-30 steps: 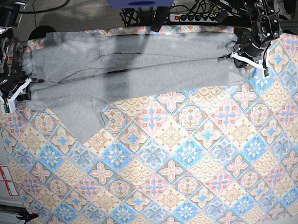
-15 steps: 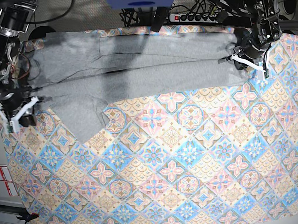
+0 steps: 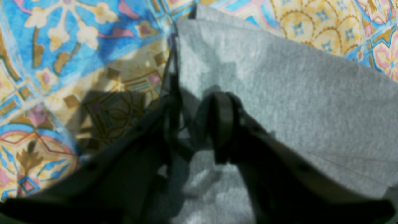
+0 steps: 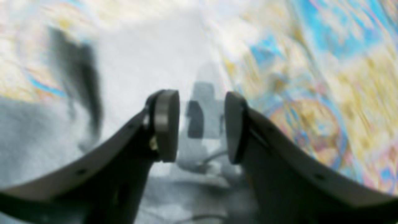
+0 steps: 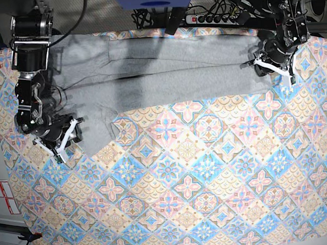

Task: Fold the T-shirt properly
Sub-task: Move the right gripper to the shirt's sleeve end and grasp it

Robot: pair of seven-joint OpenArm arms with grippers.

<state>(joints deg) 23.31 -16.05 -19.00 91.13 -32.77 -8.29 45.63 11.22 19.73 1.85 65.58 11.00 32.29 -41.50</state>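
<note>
I see the patterned tablecloth (image 5: 199, 181) covering the table, with the T-shirt (image 5: 166, 73) folded into a long grey band along its far edge. My left gripper (image 5: 270, 63) sits at the band's end, jaws slightly apart, straddling the fabric edge. My right gripper (image 5: 65, 139) hangs low beside the sleeve flap, jaws apart, gripping nothing.
</note>
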